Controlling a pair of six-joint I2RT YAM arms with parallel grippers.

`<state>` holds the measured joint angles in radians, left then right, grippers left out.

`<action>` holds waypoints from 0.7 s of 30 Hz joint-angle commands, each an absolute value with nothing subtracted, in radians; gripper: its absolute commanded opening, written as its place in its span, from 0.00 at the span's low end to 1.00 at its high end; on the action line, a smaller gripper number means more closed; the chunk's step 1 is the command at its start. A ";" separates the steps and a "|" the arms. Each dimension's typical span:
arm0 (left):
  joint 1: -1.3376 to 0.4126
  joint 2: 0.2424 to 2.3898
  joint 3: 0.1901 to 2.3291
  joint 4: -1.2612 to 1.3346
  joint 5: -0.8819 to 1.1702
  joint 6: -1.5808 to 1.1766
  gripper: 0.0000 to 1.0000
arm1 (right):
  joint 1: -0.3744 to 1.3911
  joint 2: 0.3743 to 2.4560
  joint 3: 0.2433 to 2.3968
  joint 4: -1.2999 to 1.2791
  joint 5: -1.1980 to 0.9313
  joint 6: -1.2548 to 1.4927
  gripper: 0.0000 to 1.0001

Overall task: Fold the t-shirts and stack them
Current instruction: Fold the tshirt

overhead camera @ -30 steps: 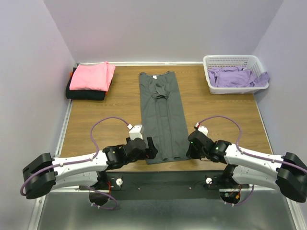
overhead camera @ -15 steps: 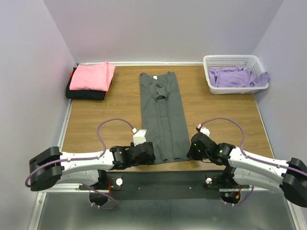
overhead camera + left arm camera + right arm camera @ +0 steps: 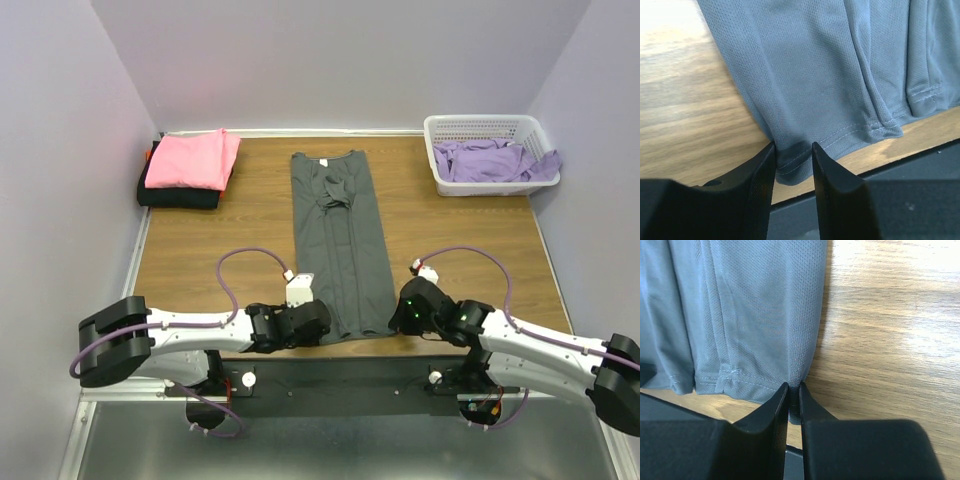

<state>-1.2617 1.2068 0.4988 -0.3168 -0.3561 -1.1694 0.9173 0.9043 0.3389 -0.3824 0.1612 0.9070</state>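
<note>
Down the middle of the table point(image 3: 450, 240) lies one charcoal grey t-shirt point(image 3: 338, 240), folded lengthwise into a long narrow strip, its collar at the far end and its hem at the near edge, between the two arms. The right gripper point(image 3: 794, 387) is clenched on the near-right corner of that hem: its two fingers stand almost together with only the thin edge of grey cloth between them. The left gripper point(image 3: 792, 150) straddles the near-left corner of the hem, its two fingers apart with a small bunch of cloth filling the gap. Whether they already press on the cloth I cannot tell.

At the far left corner sits a stack of two: one pink t-shirt point(image 3: 190, 160), folded, on top of one black t-shirt point(image 3: 175, 197), also folded. At the far right corner stands one white lattice basket point(image 3: 480, 122) holding crumpled lavender t-shirts point(image 3: 495, 160), with a sleeve or edge hanging over its right rim. How many lie in it cannot be counted.
</note>
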 commanded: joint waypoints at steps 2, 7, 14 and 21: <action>-1.290 1.220 0.511 -0.393 -0.365 -1.218 0.41 | 0.923 0.874 0.319 -0.368 0.144 0.894 0.20; -1.293 1.233 0.522 -0.406 -0.361 -1.221 0.33 | 0.925 0.851 0.313 -0.367 0.144 0.894 0.20; -1.310 1.284 0.537 -0.413 -0.350 -1.226 0.00 | 0.923 0.822 0.307 -0.367 0.141 0.894 0.20; -1.313 1.281 0.543 -0.387 -0.411 -1.235 0.00 | 0.923 0.828 0.328 -0.364 0.158 0.884 0.02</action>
<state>-1.3018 1.2686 0.5453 -0.3641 -0.3573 -1.2163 0.9173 0.8330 0.3241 -0.3820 0.1471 0.8921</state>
